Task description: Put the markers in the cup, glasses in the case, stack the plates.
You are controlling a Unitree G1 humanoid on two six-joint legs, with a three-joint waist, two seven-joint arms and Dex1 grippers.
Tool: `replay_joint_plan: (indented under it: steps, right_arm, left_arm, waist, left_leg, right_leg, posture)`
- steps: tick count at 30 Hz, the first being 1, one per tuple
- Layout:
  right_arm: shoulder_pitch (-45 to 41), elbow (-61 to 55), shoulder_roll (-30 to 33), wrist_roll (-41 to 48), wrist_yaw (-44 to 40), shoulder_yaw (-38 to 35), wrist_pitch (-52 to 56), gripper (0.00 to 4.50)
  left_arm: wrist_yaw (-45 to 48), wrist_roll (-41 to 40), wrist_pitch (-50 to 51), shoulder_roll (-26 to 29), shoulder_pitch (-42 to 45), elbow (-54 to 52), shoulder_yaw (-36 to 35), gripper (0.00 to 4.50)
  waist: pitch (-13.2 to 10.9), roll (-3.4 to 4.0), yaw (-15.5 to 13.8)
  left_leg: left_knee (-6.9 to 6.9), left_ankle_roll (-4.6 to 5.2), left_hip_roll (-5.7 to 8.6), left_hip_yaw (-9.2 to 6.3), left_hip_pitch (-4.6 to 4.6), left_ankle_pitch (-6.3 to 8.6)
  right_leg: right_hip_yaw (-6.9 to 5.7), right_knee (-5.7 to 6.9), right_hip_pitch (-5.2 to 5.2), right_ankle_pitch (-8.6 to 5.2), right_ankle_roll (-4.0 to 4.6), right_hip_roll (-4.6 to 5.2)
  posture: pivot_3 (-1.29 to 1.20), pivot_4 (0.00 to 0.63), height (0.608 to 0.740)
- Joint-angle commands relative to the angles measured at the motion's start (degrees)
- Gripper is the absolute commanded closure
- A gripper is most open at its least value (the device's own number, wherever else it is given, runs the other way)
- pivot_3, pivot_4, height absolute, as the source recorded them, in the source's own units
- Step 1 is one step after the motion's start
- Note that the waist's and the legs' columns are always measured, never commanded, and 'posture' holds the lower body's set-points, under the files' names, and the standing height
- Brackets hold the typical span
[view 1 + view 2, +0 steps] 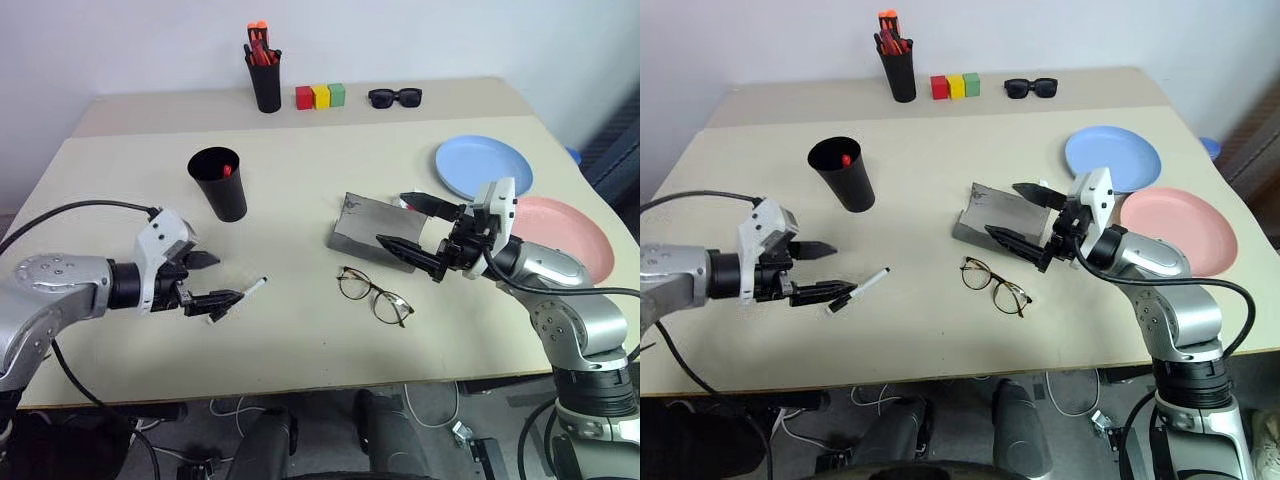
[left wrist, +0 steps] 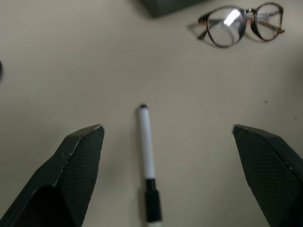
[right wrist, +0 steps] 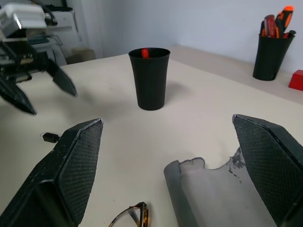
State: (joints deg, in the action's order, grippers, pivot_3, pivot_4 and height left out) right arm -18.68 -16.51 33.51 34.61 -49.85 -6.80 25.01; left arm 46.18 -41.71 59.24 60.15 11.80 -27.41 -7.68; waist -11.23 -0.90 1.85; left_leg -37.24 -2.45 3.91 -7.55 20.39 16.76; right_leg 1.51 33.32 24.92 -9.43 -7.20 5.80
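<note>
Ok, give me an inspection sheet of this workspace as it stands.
Surface: beige table, two joined tops.
Job's things: red marker in the cup; white marker lying loose; glasses beside the open case; blue plate and pink plate unstacked.
Clutter: pen holder, coloured blocks, sunglasses.
Grippers: left gripper open over the white marker; right gripper open over the case.
Cables: black cable on the left arm; more under the table.
Surroundings: white wall.
</note>
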Motion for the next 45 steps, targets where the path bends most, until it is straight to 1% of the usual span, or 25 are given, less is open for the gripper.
replay_joint_plan:
  steps: [1,3,6,9,14,16,17,18,23,24,26,30,32,33,34,36,38,40,43,45]
  right_arm:
    - [-0.5,-0.9,0.0,0.0,-0.4,-0.4,-1.5,0.0]
    - [-0.4,-0.8,0.1,-0.2,-0.4,-0.5,-1.6,0.0]
    - [-0.5,-0.9,0.0,-0.4,-0.2,-0.4,-1.7,0.0]
    - [-0.6,-0.8,-0.2,-0.9,0.0,-0.3,-1.9,0.0]
    - [-0.6,-0.9,-0.4,-1.2,0.5,-0.5,-2.1,0.0]
    - [-0.5,-0.9,-0.1,-1.4,0.5,-0.6,-2.4,0.0]
    - [-0.4,-0.8,-0.1,-1.5,0.5,-0.6,-2.4,0.0]
    - [-0.5,-0.8,-0.1,-1.5,0.6,-0.7,-2.4,0.0]
    - [-0.6,-0.3,0.0,-1.8,0.6,-0.8,-2.7,0.0]
    - [-0.6,-0.3,0.0,-1.8,0.6,-0.8,-2.8,0.0]
    - [-0.6,0.0,-0.1,-2.1,0.6,-0.8,-3.1,0.0]
    - [-1.2,0.8,-0.3,-2.7,0.6,-0.7,-3.8,0.0]
    - [-1.5,1.2,-0.5,-3.0,0.7,-0.5,-4.3,0.0]
    - [-1.5,1.4,-0.6,-3.1,0.6,-0.4,-4.5,0.0]
    - [-1.6,1.5,-0.7,-3.2,0.6,-0.4,-4.7,0.0]
    - [-1.8,1.7,-0.7,-2.8,0.4,-0.5,-4.6,0.0]
    - [-2.0,1.8,-0.8,-2.4,0.3,-0.7,-4.5,0.0]
    - [-2.1,2.0,-0.8,-2.5,0.2,-0.6,-4.8,0.0]
    - [-2.5,2.4,-0.7,-2.6,0.2,-0.5,-4.9,0.0]
    - [-2.8,2.3,-0.6,-2.7,0.2,-0.4,-4.8,0.0]
  left_arm:
    - [-3.6,3.2,4.0,2.0,-0.3,-2.5,3.5,0.06]
    - [-5.3,2.8,6.3,0.8,0.5,-1.9,3.8,0.06]
    - [-5.0,4.2,6.7,2.0,0.1,-2.6,6.5,0.06]
    - [-6.6,4.6,8.1,0.1,1.1,-3.1,8.4,0.06]
    - [-7.6,4.8,11.0,-0.4,2.1,-3.8,10.6,0.06]
    - [-8.2,5.1,11.3,-1.3,3.0,-3.3,11.6,0.58]
    - [-7.9,5.2,11.5,-1.3,3.4,-3.4,12.3,0.95]
    - [-7.9,5.3,11.8,-1.6,3.7,-3.4,12.5,1.4]
    - [-8.1,5.8,12.3,-2.6,5.0,-2.9,13.1,4.05]
    - [-7.7,5.6,12.6,-2.3,4.9,-3.1,13.3,4.48]
    - [-7.5,5.9,12.1,-2.2,4.8,-3.3,13.4,4.48]
    - [-8.6,6.4,6.4,-7.9,8.1,-0.8,10.4,4.48]
    - [-8.9,6.8,-2.9,-14.7,11.3,2.3,7.3,4.48]
    - [-7.4,6.4,-7.4,-17.4,12.5,3.8,6.0,4.48]
    - [-6.1,6.3,-10.5,-19.1,13.2,4.9,5.3,4.48]
    - [-6.4,10.2,-20.3,-22.2,15.9,9.2,4.4,4.48]
    - [-8.1,12.0,-26.1,-25.2,19.4,14.0,2.7,4.48]
    - [-10.2,14.6,-33.3,-28.4,22.0,18.7,1.5,4.48]
    - [-13.0,18.7,-46.6,-33.2,24.5,25.3,-0.6,4.48]
    - [-17.8,23.2,-55.4,-35.1,26.6,31.6,-2.1,4.48]
  waist:
    - [0.0,0.0,0.1]
    - [0.0,0.0,0.2]
    - [0.0,0.0,0.2]
    - [0.0,0.0,0.1]
    - [0.0,0.0,0.1]
    - [0.0,0.0,0.0]
    - [0.0,0.0,0.1]
    - [0.0,0.0,0.1]
    - [0.0,0.0,0.1]
    - [0.0,0.0,0.1]
    - [0.0,0.0,0.1]
    - [0.0,0.0,-0.4]
    - [0.0,-0.01,-1.1]
    - [0.0,-0.03,-1.3]
    - [0.0,-0.04,-1.3]
    - [0.0,-0.03,-1.3]
    - [0.0,-0.03,-1.3]
    - [0.0,-0.02,-1.1]
    - [0.0,-0.03,-1.2]
    - [0.0,-0.03,-1.2]
  left_leg:
    - [0.0,0.0,0.01,0.01,0.0,0.0]
    - [0.02,0.0,0.0,0.01,0.0,0.0]
    - [0.02,0.0,0.0,0.01,0.01,0.0]
    - [0.03,0.0,0.0,0.01,0.01,0.0]
    - [0.02,0.0,0.0,0.01,0.01,0.0]
    - [0.02,0.0,0.0,0.01,0.01,0.0]
    - [0.01,0.0,0.0,0.01,0.01,0.0]
    - [0.01,0.0,0.0,0.02,0.01,0.0]
    - [0.02,0.0,0.0,0.01,0.02,0.0]
    - [0.02,0.0,0.0,0.01,0.01,0.0]
    - [0.02,0.0,0.0,0.02,0.01,0.0]
    - [0.0,0.0,0.0,0.02,0.01,0.0]
    - [-0.03,-0.01,0.01,0.04,0.01,-0.01]
    - [-0.07,-0.04,0.0,0.0,0.05,-0.02]
    - [-0.09,-0.07,0.01,0.0,0.06,-0.04]
    - [-0.08,-0.09,0.02,0.03,0.04,-0.04]
    - [-0.05,-0.09,0.02,0.05,0.02,-0.05]
    - [-0.05,-0.09,0.02,0.06,0.02,-0.05]
    - [-0.06,-0.09,0.03,0.07,0.03,-0.05]
    - [-0.06,-0.09,0.03,0.08,0.02,-0.05]
  right_leg:
    - [0.0,0.0,0.0,0.0,0.0,0.0]
    - [0.0,-0.01,0.01,0.0,0.0,0.0]
    - [0.0,-0.01,0.02,0.0,0.01,0.0]
    - [0.0,-0.02,0.02,0.0,0.01,0.0]
    - [0.0,-0.02,0.02,0.0,0.01,0.0]
    - [0.0,-0.02,0.01,0.0,0.01,0.0]
    - [0.0,-0.02,0.01,0.0,0.01,0.0]
    - [0.0,-0.03,0.01,0.0,0.01,0.0]
    - [0.0,-0.04,0.01,0.0,0.01,0.0]
    - [0.0,-0.04,0.01,0.0,0.01,0.0]
    - [0.0,-0.03,0.01,0.0,0.01,0.0]
    - [0.0,-0.04,0.01,0.0,0.01,0.0]
    - [0.0,-0.08,-0.01,0.01,0.01,0.01]
    - [-0.02,-0.09,-0.01,0.01,0.02,0.01]
    - [-0.02,-0.1,-0.03,0.02,0.02,0.01]
    - [-0.01,-0.11,-0.03,0.03,0.03,0.03]
    - [-0.01,-0.11,-0.03,0.03,0.03,0.04]
    - [-0.01,-0.12,-0.03,0.04,0.04,0.04]
    - [0.0,-0.16,-0.03,0.05,0.03,0.04]
    - [0.0,-0.16,-0.03,0.05,0.03,0.05]
  posture:
    - [0.0,0.15,0.74]
    - [0.0,0.15,0.74]
    - [0.0,0.15,0.74]
    - [0.0,0.15,0.74]
    - [0.0,0.15,0.74]
    - [0.0,0.15,0.74]
    - [0.0,0.15,0.74]
    - [0.0,0.15,0.74]
    - [0.0,0.15,0.74]
    - [0.0,0.15,0.74]
    - [0.0,0.15,0.74]
    - [0.0,0.15,0.74]
    - [0.0,0.15,0.74]
    - [0.0,0.15,0.74]
    - [0.0,0.15,0.74]
    - [0.0,0.15,0.74]
    - [0.0,0.15,0.74]
    - [0.0,0.15,0.74]
    - [0.0,0.15,0.74]
    - [0.0,0.15,0.74]
